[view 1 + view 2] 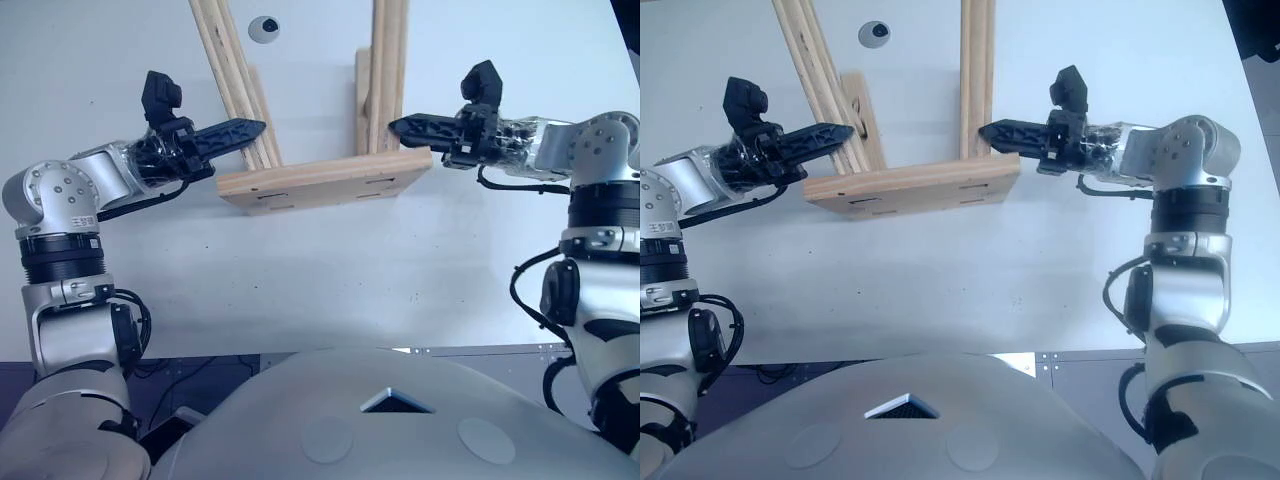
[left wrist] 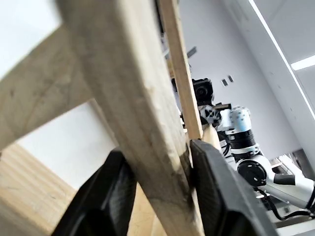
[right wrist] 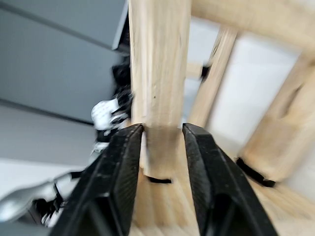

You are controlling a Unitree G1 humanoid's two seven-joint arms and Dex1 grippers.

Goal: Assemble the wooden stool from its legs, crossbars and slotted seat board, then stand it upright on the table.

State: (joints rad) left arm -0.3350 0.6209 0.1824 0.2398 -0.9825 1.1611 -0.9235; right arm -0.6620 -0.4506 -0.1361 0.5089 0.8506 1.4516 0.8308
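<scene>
Since the stool point(image 1: 320, 182) looks fully put together, I'd say we're on the last step: getting it upright. It's lying on its side on the table point(image 1: 330, 270), seat board point(image 1: 300, 190) toward the robot and legs pointing away. Over on the left, the left gripper point(image 1: 245, 130) is clamped on the left leg point(image 1: 232, 70) just above the seat. The right gripper point(image 1: 402, 125) is doing the same to the right leg point(image 1: 388, 60) (wood squeezed between both fingers point(image 3: 118, 167)). The next move needs both arms tipping evenly, or it'll twist. There's no readable writing on the wood.
</scene>
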